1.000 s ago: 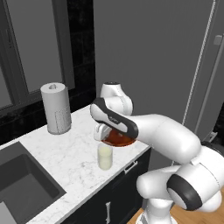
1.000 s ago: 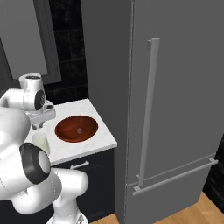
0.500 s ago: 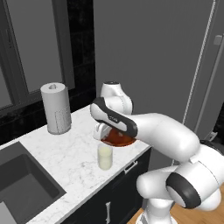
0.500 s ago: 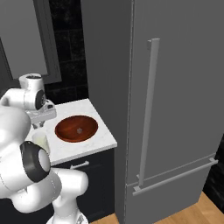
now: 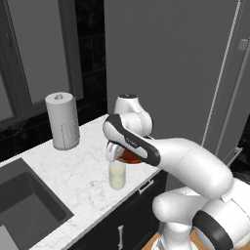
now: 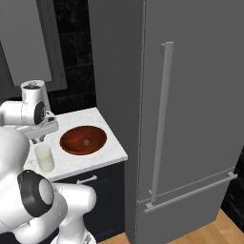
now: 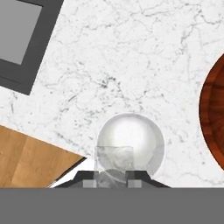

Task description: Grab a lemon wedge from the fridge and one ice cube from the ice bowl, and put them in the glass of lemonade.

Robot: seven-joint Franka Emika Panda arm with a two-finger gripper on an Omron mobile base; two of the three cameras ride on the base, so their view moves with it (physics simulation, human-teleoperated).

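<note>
Translucent ice cube (image 7: pixel 114 160) in gripper (image 7: pixel 113 176) above round clear glass (image 7: pixel 130 146)

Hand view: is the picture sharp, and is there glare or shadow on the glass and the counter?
Hand view: sharp, evenly lit, without glare; the ice cube is hard to separate from the glass of lemonade beneath it. Left base view: the marble counter carries hardly any shadow. Right base view: flat light on the fridge.

Flat, even rendered light, dim grey walls, faint soft shadows — sharp throughout, no glare
</note>
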